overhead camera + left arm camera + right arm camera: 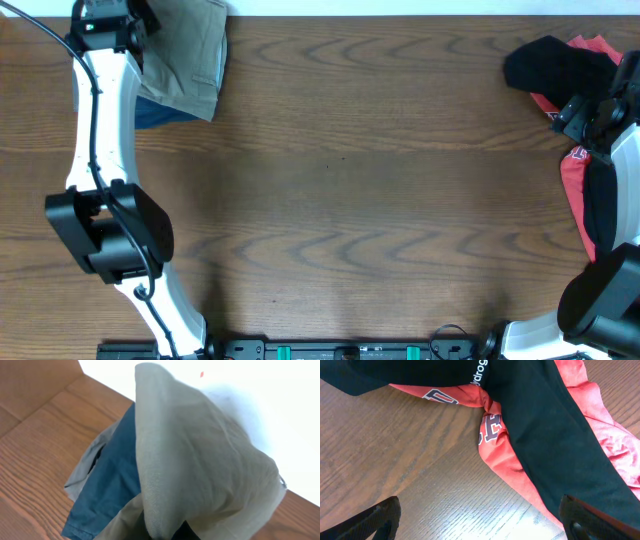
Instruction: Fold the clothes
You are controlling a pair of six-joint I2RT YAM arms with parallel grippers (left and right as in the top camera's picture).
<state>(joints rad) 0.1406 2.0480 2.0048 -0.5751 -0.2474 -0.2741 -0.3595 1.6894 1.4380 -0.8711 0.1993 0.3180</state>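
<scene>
Khaki-beige cotton shorts (195,50) are lying at the far-left corner of the brown wood-grain table (350,200), partly covering a dark blue garment (155,112) whose edge is showing beneath them. The left gripper (140,28) is reaching onto this pile. In the left wrist view the khaki cloth is rising in a bunched peak right before the lens and hiding most of the gripper. Its jaws are closed and probably pinching the fabric, and the lifted shape is suggesting a hold. Over at the right edge, a black sportswear garment (555,65) is lying across red sportswear with white lettering (495,435). The right gripper (480,522) is hovering just above them with its dark fingers (375,520) spread wide, gripping nothing. The step in hand is probably laying the shorts onto the pile. The next move is calling for opening the left gripper to let them down at the far-left corner, with the right arm staying where it is.
</scene>
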